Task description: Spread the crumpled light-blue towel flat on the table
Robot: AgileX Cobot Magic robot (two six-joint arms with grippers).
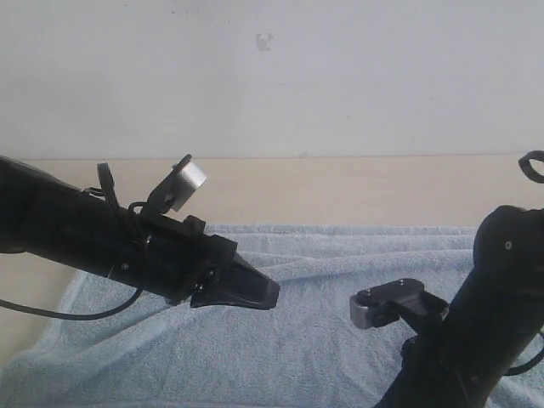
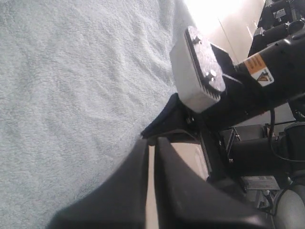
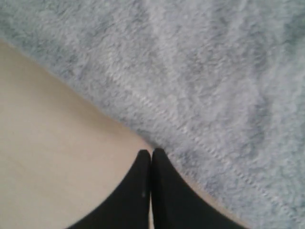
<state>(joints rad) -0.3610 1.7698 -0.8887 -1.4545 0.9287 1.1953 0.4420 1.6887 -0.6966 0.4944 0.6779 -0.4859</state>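
Note:
The light-blue towel (image 1: 323,340) lies spread across the near part of the beige table (image 1: 340,191), with soft folds near its far hem. My left gripper (image 1: 259,295) hovers above the towel's left-middle, shut and holding nothing. In the left wrist view its fingers (image 2: 150,143) stand nearly together over the towel (image 2: 71,95). In the right wrist view my right gripper (image 3: 151,153) is shut and empty, with its tips over bare table (image 3: 47,143) just beside the towel's stitched hem (image 3: 190,136). The exterior view hides the right gripper's tips below the frame.
A white wall (image 1: 272,68) rises behind the table's far edge. My right arm (image 1: 493,323) stands at the lower right, its silver wrist camera (image 1: 371,310) over the towel. A cable (image 1: 51,313) hangs under the left arm.

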